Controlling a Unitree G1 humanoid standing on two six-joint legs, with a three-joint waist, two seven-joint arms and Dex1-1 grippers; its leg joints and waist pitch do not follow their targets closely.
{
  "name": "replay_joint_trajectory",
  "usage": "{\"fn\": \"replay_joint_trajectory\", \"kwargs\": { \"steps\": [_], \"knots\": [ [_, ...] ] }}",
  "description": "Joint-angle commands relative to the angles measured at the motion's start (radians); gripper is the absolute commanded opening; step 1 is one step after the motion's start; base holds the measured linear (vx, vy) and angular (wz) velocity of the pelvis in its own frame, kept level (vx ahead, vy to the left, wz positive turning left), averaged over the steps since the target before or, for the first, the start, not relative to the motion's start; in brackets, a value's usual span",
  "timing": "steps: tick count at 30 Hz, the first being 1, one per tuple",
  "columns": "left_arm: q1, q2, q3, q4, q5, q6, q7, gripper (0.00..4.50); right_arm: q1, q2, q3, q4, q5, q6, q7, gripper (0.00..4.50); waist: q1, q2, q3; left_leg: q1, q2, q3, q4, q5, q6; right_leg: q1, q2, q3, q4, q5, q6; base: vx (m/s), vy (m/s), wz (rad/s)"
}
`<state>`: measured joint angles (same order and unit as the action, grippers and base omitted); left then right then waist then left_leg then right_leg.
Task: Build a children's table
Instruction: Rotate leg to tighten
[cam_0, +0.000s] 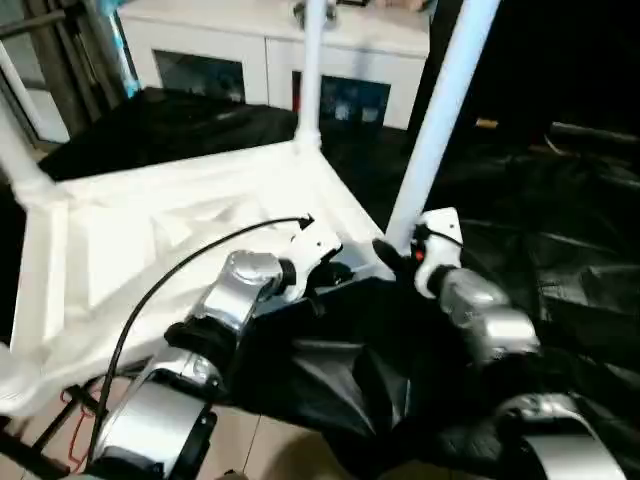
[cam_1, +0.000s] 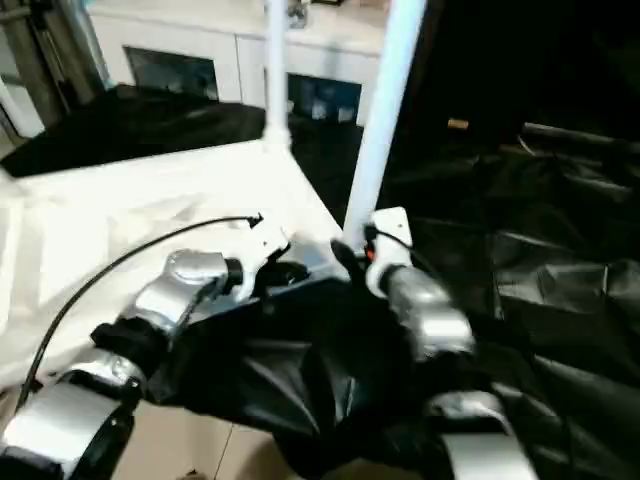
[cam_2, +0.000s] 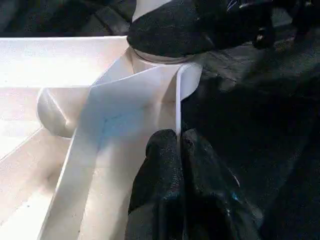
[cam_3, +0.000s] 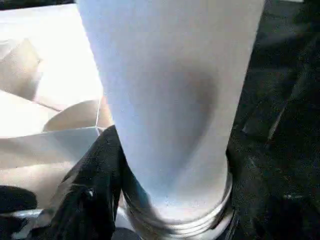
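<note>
Tools first: the right tool (cam_0: 392, 250) has its black fingers spread around the foot of the near leg (cam_0: 440, 120), right where the tube meets its corner socket (cam_2: 162, 57); the left tool (cam_2: 179, 150) is pressed together, pinching the thin rim of the upturned table (cam_0: 150, 240) just beside that same corner. The table lies ribbed side up on black sheeting (cam_0: 540, 200), with another leg (cam_0: 311, 70) standing in the far corner and a third at the left edge of the head view.

Judging by the grooved collar visible at the tube's base in the right wrist view, the leg may not be fully seated. To do this well, the leg should be kept square to the socket and driven straight down while the left tool braces the rim, so the light plastic does not tip or slide on the sheeting.

Both silver forearms reach forward and converge on the near corner, the right wrist level against the leg, the left angled in from the side. A white cabinet (cam_0: 250, 60) stands behind.
</note>
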<state>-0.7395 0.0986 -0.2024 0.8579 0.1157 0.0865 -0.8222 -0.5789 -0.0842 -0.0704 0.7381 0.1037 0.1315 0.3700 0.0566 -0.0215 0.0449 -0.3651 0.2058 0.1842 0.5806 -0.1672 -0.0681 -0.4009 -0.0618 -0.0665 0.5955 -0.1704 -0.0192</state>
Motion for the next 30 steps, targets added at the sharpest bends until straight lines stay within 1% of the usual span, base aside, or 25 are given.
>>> {"fn": "replay_joint_trajectory", "kwargs": {
  "steps": [1,3,4,6,7,8,9,10,12,15,17,18,19,20,21,22,24,26,27,28,29,30],
  "knots": [
    [-0.024,-0.081,-0.028,-0.061,-0.034,-0.046,-0.049,0.0,0.002,0.039,0.058,0.042,-0.017,0.023,0.075,3.18,-0.002,-0.001,-0.06,0.012,0.024,-0.008,-0.064,-0.239,0.027,0.046,-0.076,0.046,-0.08,-0.267,-0.185,0.0,0.0,0.0],
    [-0.023,-0.072,-0.029,-0.062,-0.034,-0.051,-0.061,0.0,0.002,0.03,0.055,0.031,-0.006,0.028,0.106,3.41,-0.001,0.0,-0.06,0.013,0.024,-0.008,-0.064,-0.234,0.031,0.046,-0.076,0.046,-0.079,-0.26,-0.189,0.0,0.0,0.0],
    [-0.022,-0.066,-0.029,-0.063,-0.036,-0.053,-0.068,0.0,0.003,0.023,0.059,0.024,-0.002,0.028,0.126,3.41,-0.001,-0.001,-0.06,0.012,0.024,-0.007,-0.063,-0.234,0.035,0.048,-0.076,0.046,-0.079,-0.256,-0.192,0.0,0.0,0.0],
    [-0.014,-0.042,-0.032,-0.073,-0.046,-0.063,-0.108,0.0,0.013,-0.017,0.098,-0.007,-0.005,0.028,0.23,3.66,0.002,-0.001,-0.061,0.011,0.025,-0.008,-0.063,-0.222,0.042,0.051,-0.076,0.045,-0.076,-0.235,-0.196,0.0,0.0,0.0],
    [-0.011,-0.036,-0.033,-0.077,-0.048,-0.066,-0.121,0.0,0.017,-0.027,0.107,-0.017,-0.003,0.027,0.258,3.75,0.003,-0.002,-0.062,0.009,0.024,-0.007,-0.061,-0.211,0.049,0.053,-0.076,0.045,-0.074,-0.215,-0.2,0.0,0.0,0.0],
    [-0.003,-0.017,-0.039,-0.089,-0.055,-0.074,-0.16,0.0,0.031,-0.056,0.132,-0.052,0.005,0.021,0.34,3.75,0.004,-0.003,-0.061,0.008,0.024,-0.007,-0.061,-0.203,0.057,0.054,-0.075,0.045,-0.074,-0.203,-0.202,0.0,0.0,0.0],
    [-0.003,-0.017,-0.039,-0.089,-0.055,-0.074,-0.16,0.0,0.031,-0.056,0.132,-0.052,0.005,0.021,0.34,3.75,0.006,-0.004,-0.062,0.008,0.025,-0.007,-0.06,-0.202,0.062,0.055,-0.076,0.045,-0.073,-0.197,-0.203,0.0,0.0,0.0],
    [0.005,0.0,-0.043,-0.099,-0.06,-0.077,-0.196,0.0,0.044,-0.08,0.146,-0.08,0.017,0.01,0.411,3.75,0.006,-0.004,-0.062,0.005,0.025,-0.007,-0.061,-0.193,0.069,0.056,-0.078,0.046,-0.071,-0.188,-0.206,0.0,0.0,0.0],
    [0.015,0.019,-0.048,-0.11,-0.069,-0.087,-0.241,0.0,0.056,-0.111,0.157,-0.109,0.026,0.011,0.479,3.75,0.008,-0.004,-0.064,0.006,0.026,-0.006,-0.058,-0.178,0.078,0.057,-0.076,0.045,-0.068,-0.16,-0.221,0.0,0.0,0.0],
    [0.026,0.044,-0.055,-0.125,-0.077,-0.097,-0.298,0.0,0.072,-0.144,0.165,-0.144,0.04,0.01,0.554,3.75,0.009,-0.005,-0.061,0.007,0.029,-0.004,-0.06,-0.189,0.074,0.054,-0.076,0.044,-0.068,-0.182,-0.224,0.0,0.0,0.0],
    [0.035,0.072,-0.064,-0.141,-0.081,-0.101,-0.357,0.0,0.088,-0.181,0.176,-0.178,0.055,0.019,0.633,3.75,0.014,-0.004,-0.058,0.008,0.032,-0.004,-0.061,-0.209,0.069,0.053,-0.075,0.043,-0.072,-0.22,-0.219,0.0,0.0,0.0],
    [0.038,0.083,-0.065,-0.142,-0.082,-0.107,-0.375,0.0,0.096,-0.197,0.183,-0.195,0.061,0.023,0.665,3.75,0.018,-0.003,-0.059,0.01,0.034,-0.004,-0.061,-0.213,0.068,0.052,-0.075,0.043,-0.072,-0.226,-0.212,0.0,0.0,0.0],
    [0.039,0.089,-0.065,-0.142,-0.081,-0.11,-0.382,0.0,0.101,-0.206,0.187,-0.204,0.063,0.024,0.681,3.75,0.019,-0.004,-0.059,0.01,0.033,-0.003,-0.06,-0.212,0.069,0.051,-0.075,0.043,-0.072,-0.227,-0.211,0.0,0.0,0.0],
    [0.04,0.094,-0.065,-0.141,-0.081,-0.114,-0.392,0.0,0.105,-0.213,0.192,-0.213,0.066,0.029,0.7,3.75,0.022,0.0,-0.059,0.011,0.033,-0.004,-0.061,-0.214,0.064,0.049,-0.076,0.044,-0.073,-0.234,-0.21,0.0,0.0,0.0],
    [0.042,0.11,-0.066,-0.139,-0.075,-0.119,-0.416,0.0,0.116,-0.23,0.206,-0.234,0.064,0.032,0.736,3.75,0.023,0.0,-0.059,0.011,0.033,-0.004,-0.062,-0.216,0.063,0.049,-0.075,0.043,-0.073,-0.24,-0.207,0.0,0.0,0.0],
    [0.042,0.117,-0.066,-0.139,-0.073,-0.121,-0.425,0.0,0.12,-0.236,0.211,-0.241,0.06,0.033,0.747,3.75,0.026,-0.002,-0.058,0.012,0.033,-0.004,-0.062,-0.219,0.06,0.049,-0.075,0.043,-0.073,-0.246,-0.202,0.0,0.0,0.0],
    [0.042,0.119,-0.065,-0.138,-0.073,-0.123,-0.428,0.0,0.121,-0.238,0.213,-0.243,0.058,0.036,0.751,3.75,0.029,-0.001,-0.058,0.013,0.034,-0.004,-0.063,-0.217,0.054,0.047,-0.076,0.044,-0.073,-0.248,-0.203,0.0,0.0,0.0],
    [0.039,0.13,-0.066,-0.135,-0.079,-0.124,-0.442,0.0,0.13,-0.241,0.225,-0.256,0.05,0.042,0.772,3.75,0.033,-0.003,-0.059,0.013,0.033,-0.004,-0.063,-0.217,0.048,0.047,-0.076,0.044,-0.073,-0.252,-0.201,0.0,0.0,0.0],
    [0.038,0.132,-0.067,-0.135,-0.081,-0.122,-0.447,0.0,0.13,-0.24,0.226,-0.258,0.052,0.046,0.775,3.75,0.032,-0.003,-0.06,0.011,0.033,-0.005,-0.063,-0.207,0.048,0.048,-0.077,0.045,-0.07,-0.235,-0.202,0.0,0.0,0.0],
    [0.038,0.135,-0.067,-0.138,-0.082,-0.12,-0.455,0.0,0.131,-0.24,0.228,-0.262,0.056,0.051,0.779,3.75,0.032,-0.002,-0.06,0.011,0.033,-0.005,-0.062,-0.204,0.049,0.048,-0.076,0.045,-0.07,-0.228,-0.203,0.0,0.0,0.0],
    [0.038,0.138,-0.067,-0.141,-0.085,-0.119,-0.466,0.0,0.134,-0.241,0.233,-0.274,0.067,0.063,0.793,3.51,0.032,-0.007,-0.06,0.011,0.032,-0.004,-0.062,-0.202,0.052,0.049,-0.076,0.044,-0.069,-0.228,-0.204,0.0,0.0,0.0],
    [0.038,0.138,-0.067,-0.141,-0.085,-0.119,-0.466,0.0,0.135,-0.241,0.233,-0.274,0.068,0.064,0.794,3.43,0.033,-0.005,-0.06,0.011,0.032,-0.004,-0.062,-0.201,0.052,0.049,-0.076,0.044,-0.069,-0.231,-0.203,0.0,0.0,0.0]
  ]
}}
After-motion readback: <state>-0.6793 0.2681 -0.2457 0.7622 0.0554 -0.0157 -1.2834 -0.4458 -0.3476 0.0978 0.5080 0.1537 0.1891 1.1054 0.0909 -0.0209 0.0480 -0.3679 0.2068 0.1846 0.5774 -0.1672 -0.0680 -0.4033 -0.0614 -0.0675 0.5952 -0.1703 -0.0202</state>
